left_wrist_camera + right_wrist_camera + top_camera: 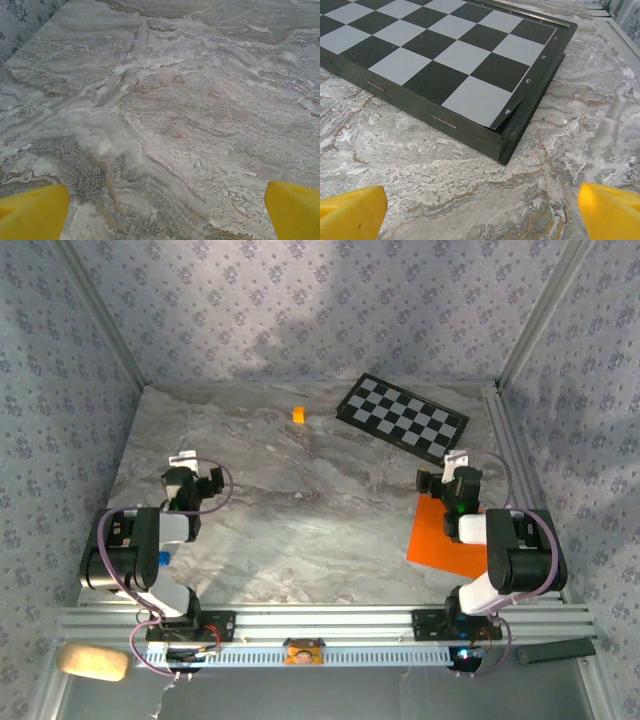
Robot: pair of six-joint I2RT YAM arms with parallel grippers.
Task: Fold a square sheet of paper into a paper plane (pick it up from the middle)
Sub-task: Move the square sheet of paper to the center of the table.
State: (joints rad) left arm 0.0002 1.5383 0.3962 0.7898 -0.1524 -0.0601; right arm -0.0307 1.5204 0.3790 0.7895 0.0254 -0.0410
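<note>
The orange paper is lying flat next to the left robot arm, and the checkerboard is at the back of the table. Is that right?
Not quite. The orange paper lies flat next to the right arm, not the left one. The top external view shows it. The checkerboard is at the back of the table, as you said.

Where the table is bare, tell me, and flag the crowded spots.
Free: the table between the left gripper and right gripper, and its far-left corner. Crowded: the right side, holding the checkered board and the orange sheet beside the right gripper.
</note>
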